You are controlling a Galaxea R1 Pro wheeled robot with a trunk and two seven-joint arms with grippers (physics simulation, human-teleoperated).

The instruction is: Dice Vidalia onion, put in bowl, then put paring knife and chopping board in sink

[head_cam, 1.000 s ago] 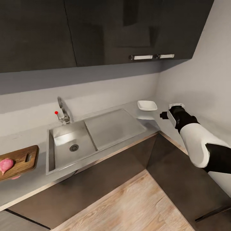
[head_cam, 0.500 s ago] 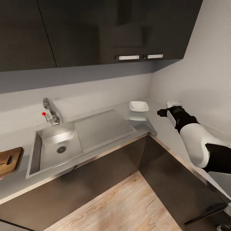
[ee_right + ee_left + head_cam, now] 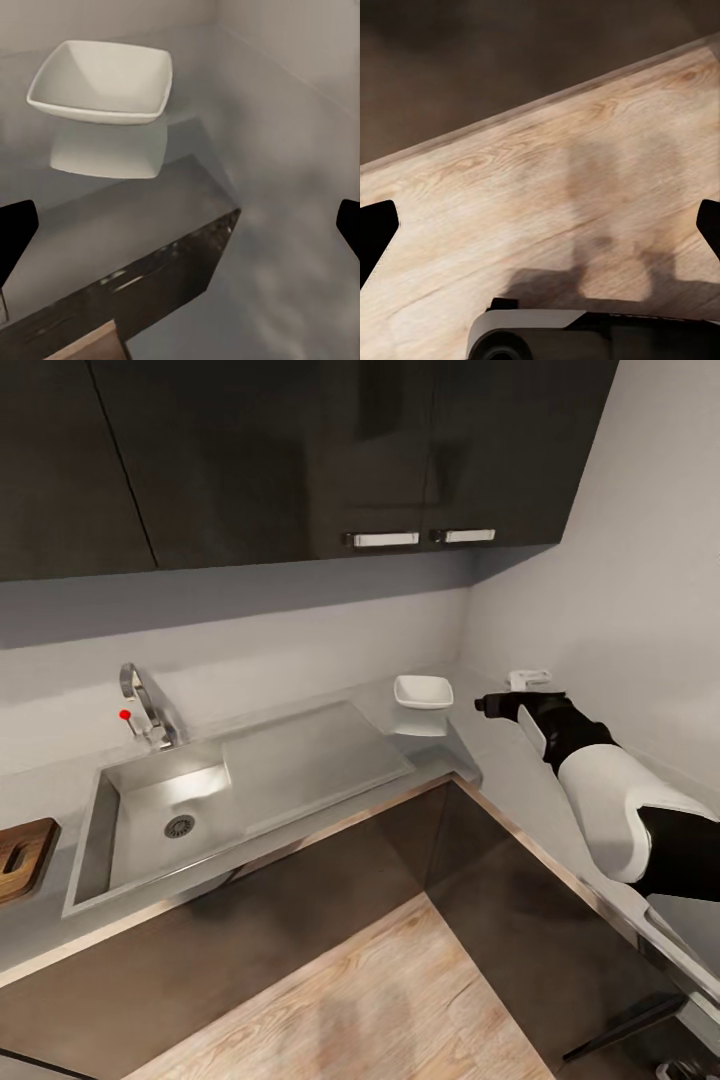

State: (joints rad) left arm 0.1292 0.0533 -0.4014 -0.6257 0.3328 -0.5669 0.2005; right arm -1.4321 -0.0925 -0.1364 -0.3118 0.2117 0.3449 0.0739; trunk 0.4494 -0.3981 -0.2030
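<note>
The white squarish bowl point(image 3: 423, 691) stands on the grey countertop point(image 3: 505, 765) in the corner, right of the sink point(image 3: 92, 840) with its drainboard point(image 3: 310, 755) and chrome tap point(image 3: 140, 705). My right gripper point(image 3: 487, 704) hovers over the countertop just right of the bowl, pointing at it. In the right wrist view the bowl point(image 3: 105, 82) lies ahead, and the gripper point(image 3: 180, 229) is open and holds nothing. One end of the chopping board point(image 3: 20, 858) shows at the left edge. The onion and the paring knife are out of view. My left gripper point(image 3: 540, 232) is open above the wooden floor point(image 3: 547, 187).
Dark wall cabinets point(image 3: 300, 450) hang over the counter. The countertop turns a corner along the right wall, above dark cabinet fronts point(image 3: 300, 900). Wooden floor point(image 3: 380, 1010) fills the inner angle. My own base point(image 3: 555, 334) shows in the left wrist view.
The head view has swung to the right: the onion has left the picture and the board has slid almost off its left edge. My right arm stays beside the bowl.
</note>
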